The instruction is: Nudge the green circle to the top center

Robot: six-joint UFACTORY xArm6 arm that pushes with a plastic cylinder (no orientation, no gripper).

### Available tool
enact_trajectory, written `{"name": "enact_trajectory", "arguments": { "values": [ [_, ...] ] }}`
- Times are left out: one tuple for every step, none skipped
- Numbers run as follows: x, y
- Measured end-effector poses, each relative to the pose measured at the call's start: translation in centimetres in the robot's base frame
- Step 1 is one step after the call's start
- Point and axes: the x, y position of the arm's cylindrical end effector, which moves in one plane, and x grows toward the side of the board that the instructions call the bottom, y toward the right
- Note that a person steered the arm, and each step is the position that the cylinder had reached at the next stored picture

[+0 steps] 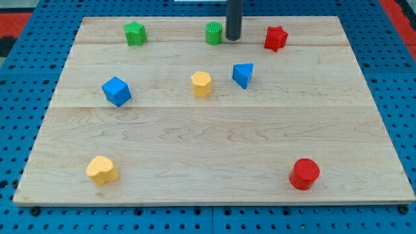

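Note:
The green circle (pixel 214 33), a short green cylinder, stands at the view's top centre of the wooden board (pixel 208 143). My tip (pixel 233 38) is the lower end of a dark rod coming down from the view's top. It sits just to the right of the green circle, touching it or nearly so.
A green star-like block (pixel 135 33) is at the top left. A red star (pixel 275 38) is right of my tip. A yellow hexagon (pixel 201 84), a blue triangle (pixel 243 75) and a blue cube (pixel 116 91) lie mid-board. A yellow heart (pixel 102 170) and a red cylinder (pixel 304 173) lie near the bottom.

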Motion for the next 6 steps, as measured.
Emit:
{"name": "enact_trajectory", "arguments": {
  "values": [
    [-2.7,-0.6],
    [-2.3,-4.8],
    [-2.3,-7.7],
    [-2.3,-8.1],
    [-2.3,-8.1],
    [-2.3,-8.0]
  ]
}}
